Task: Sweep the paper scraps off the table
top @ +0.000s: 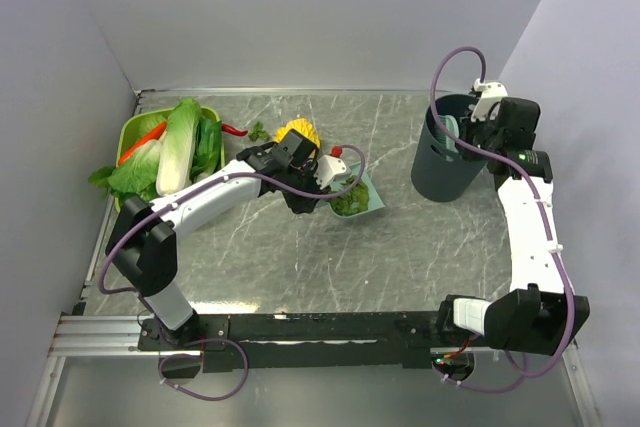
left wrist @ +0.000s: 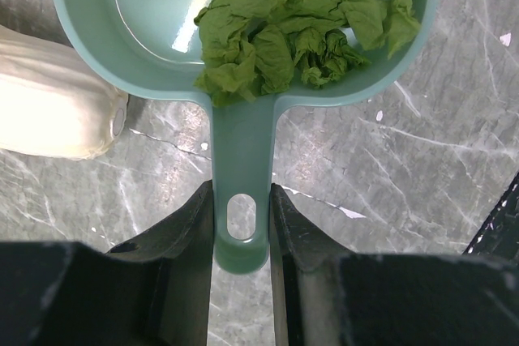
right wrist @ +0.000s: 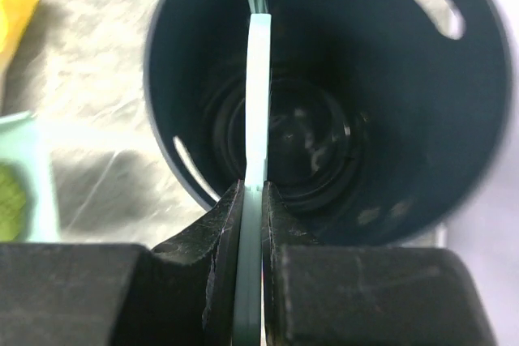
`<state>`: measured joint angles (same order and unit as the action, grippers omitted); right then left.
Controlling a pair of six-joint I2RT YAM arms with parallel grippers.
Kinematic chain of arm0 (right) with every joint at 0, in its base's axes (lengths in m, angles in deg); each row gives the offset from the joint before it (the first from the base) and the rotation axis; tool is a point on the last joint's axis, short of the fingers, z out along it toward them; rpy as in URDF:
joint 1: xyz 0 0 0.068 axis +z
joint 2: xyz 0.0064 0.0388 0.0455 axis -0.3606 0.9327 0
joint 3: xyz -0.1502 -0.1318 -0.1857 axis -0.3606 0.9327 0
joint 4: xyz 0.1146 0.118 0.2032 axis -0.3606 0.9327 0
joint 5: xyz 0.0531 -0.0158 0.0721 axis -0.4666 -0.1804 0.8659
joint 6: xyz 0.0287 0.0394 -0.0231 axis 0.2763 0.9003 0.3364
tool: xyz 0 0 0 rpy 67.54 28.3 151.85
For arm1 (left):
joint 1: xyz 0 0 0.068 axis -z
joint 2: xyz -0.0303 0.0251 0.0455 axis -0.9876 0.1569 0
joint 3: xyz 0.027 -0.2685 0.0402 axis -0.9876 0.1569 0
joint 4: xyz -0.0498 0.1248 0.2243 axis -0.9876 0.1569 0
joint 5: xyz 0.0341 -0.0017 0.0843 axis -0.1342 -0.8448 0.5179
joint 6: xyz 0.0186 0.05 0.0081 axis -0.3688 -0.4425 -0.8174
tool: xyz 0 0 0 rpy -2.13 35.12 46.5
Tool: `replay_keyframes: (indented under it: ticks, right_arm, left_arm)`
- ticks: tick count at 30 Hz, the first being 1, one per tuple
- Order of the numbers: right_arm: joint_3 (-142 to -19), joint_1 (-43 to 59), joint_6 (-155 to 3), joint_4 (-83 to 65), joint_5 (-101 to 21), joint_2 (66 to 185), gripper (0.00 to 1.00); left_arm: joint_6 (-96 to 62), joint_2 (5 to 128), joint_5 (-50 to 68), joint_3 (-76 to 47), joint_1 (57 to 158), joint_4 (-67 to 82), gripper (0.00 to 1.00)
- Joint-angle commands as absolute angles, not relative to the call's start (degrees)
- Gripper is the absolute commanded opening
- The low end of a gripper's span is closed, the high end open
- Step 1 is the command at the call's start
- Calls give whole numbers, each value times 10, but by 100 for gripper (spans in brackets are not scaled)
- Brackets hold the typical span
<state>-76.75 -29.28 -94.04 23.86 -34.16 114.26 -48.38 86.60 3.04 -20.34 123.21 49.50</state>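
Note:
My left gripper (top: 312, 187) is shut on the handle (left wrist: 241, 160) of the teal dustpan (top: 362, 199), which I hold above the marble table (top: 300, 257) at mid-table. Crumpled green paper scraps (left wrist: 284, 30) are piled in the pan. A few loose green scraps (top: 259, 132) lie on the table near the back. My right gripper (top: 470, 137) is shut on a thin pale-teal brush (right wrist: 258, 79) and holds it down inside the dark round bin (top: 440, 162). In the right wrist view the jaws (right wrist: 253, 196) pinch the brush edge-on over the bin's mouth (right wrist: 405, 160).
A green basket (top: 130, 132) with big cabbages (top: 180, 147) stands at the back left. A red chili (top: 233, 130) and a yellow-topped cabbage half (top: 298, 132) lie behind the dustpan. A pale cabbage (left wrist: 49, 111) lies left of the pan.

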Motion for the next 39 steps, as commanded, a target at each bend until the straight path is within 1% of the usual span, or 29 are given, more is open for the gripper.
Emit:
replay_keyframes:
  ticks: [1,6,9,12,15,17,19,25,26,29,34,38,39]
  right_arm:
    - [-820,-293,-915,307,-288,1135,0]
    - [-867,-293,-895,360,-238,1150,0]
    - [-892,-293,-885,386,-235,1157,0]
    - [-914,-292,-889,398,-256,1149,0]
    - [-938,-292,-904,406,-316,1136,0]
    - [-954,-294,-916,405,-348,1119,0]
    - [-957,-293,-930,389,-353,1085,0]
    - [-951,-293,-958,378,-263,993,0]
    - [-947,-292,-962,381,-224,982,0]
    - [-928,-291,-992,392,-169,938,0]
    - [-923,-291,-1030,468,-100,885,0]
    - [-868,-291,-1093,510,-70,846,0]
    - [-838,-291,-1108,513,-65,839,0]
  left_arm:
    - [-496,836,29,-218,1235,494,1]
    - [-497,842,31,-233,1234,498,1]
    - [-501,844,36,-243,1234,503,1]
    - [-506,847,43,-260,1234,510,1]
    - [-504,846,55,-277,1233,506,1]
    - [-503,846,69,-296,1233,505,1]
    - [-502,849,79,-318,1233,502,1]
    - [-501,878,105,-389,1226,505,1]
    - [-500,883,108,-397,1225,503,1]
    - [-496,905,121,-432,1221,496,1]
    - [-496,964,134,-523,1214,495,1]
    - [-499,1027,141,-622,1214,500,1]
    - [-499,1037,142,-640,1214,500,1]
